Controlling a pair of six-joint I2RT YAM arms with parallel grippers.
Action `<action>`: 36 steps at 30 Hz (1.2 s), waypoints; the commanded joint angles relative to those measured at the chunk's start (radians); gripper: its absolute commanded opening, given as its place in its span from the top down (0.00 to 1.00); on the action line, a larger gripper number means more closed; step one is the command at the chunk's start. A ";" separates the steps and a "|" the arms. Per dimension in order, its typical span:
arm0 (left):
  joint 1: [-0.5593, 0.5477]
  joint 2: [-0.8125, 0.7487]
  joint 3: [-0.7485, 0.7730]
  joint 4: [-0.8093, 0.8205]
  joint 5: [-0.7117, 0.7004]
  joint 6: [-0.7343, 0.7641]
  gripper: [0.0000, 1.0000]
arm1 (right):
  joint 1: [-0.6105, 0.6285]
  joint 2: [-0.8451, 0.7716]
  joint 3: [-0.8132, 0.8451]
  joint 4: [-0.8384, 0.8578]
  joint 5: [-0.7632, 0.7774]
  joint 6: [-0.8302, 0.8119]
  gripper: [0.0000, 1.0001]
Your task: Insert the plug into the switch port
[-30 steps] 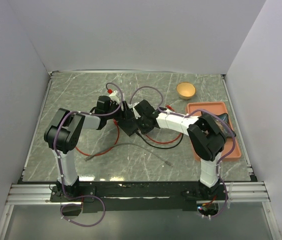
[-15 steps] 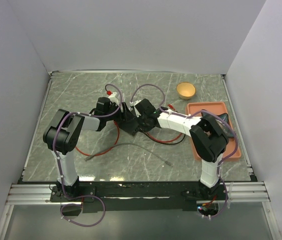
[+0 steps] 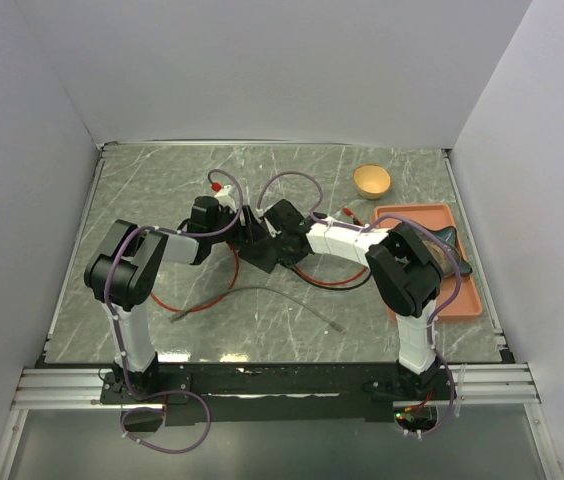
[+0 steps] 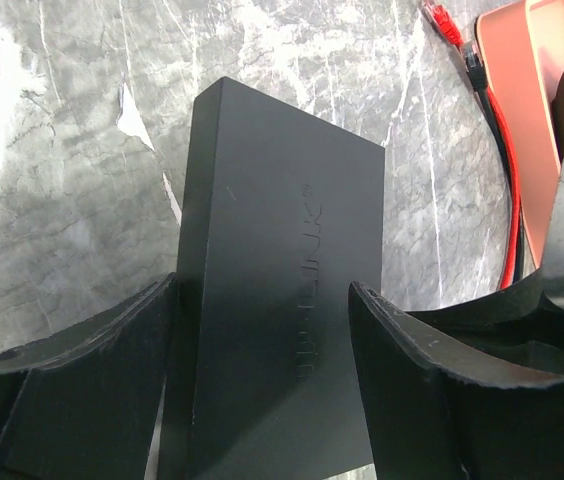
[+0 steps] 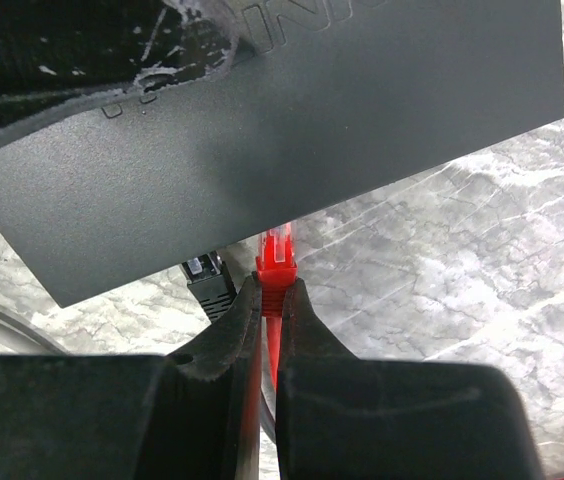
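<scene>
Firmly, right fingers pinch plug; left fingers clasp switch.

Three camera views of one scene. The top camera sits high above and behind the arm bases, looking down and forward over the whole marble table from far off. The left wrist camera looks closely along the left gripper onto the flat top of the black switch box. The right wrist camera, closer still, looks past the right gripper at the box's edge and the red plug. All three views show the box; the top and left wrist views also share the orange tray.
</scene>
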 commanded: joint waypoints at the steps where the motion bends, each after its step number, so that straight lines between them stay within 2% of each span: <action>1: -0.046 -0.043 -0.023 0.063 0.193 -0.080 0.29 | 0.024 -0.014 0.047 0.225 -0.020 -0.062 1.00; 12: -0.022 -0.043 -0.047 0.071 0.183 -0.074 0.29 | 0.042 -0.078 -0.015 0.311 -0.192 -0.174 1.00; 18: 0.009 -0.037 -0.072 0.108 0.215 -0.087 0.29 | 0.056 -0.068 -0.002 0.304 -0.227 -0.197 1.00; 26: 0.009 -0.040 -0.072 0.105 0.235 -0.077 0.31 | 0.058 0.014 0.117 0.235 -0.111 -0.153 1.00; 36: 0.009 -0.046 -0.083 0.087 0.245 -0.061 0.35 | 0.056 0.026 0.179 0.178 -0.040 -0.055 1.00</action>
